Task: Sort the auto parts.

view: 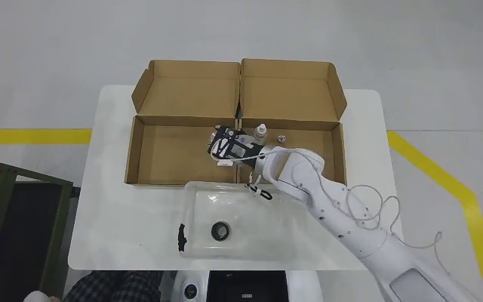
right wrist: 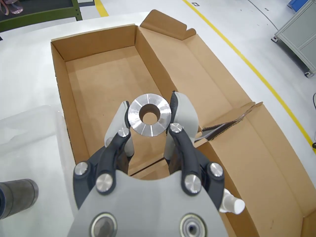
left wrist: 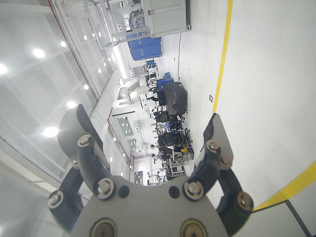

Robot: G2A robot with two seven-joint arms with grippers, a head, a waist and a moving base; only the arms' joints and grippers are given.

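Right end effector (right wrist: 149, 107) clamps metal ring (right wrist: 158, 122); left end effector (left wrist: 147, 113) spread wide.

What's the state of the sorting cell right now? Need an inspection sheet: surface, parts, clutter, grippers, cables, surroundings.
Surface: white table carrying two open cardboard boxes side by side, with a clear bin in front of them.
Job's things: metal ring held above the left box; white part and small metal part in the right box; black ring in the clear bin, black part at the bin's edge.
Clutter: nothing seen.
Grippers: right gripper shut on the metal ring; left gripper open, holding nothing, aimed at the room.
Cables: thin white cable looped along the right arm.
Surroundings: yellow floor line; green rack beside the table.
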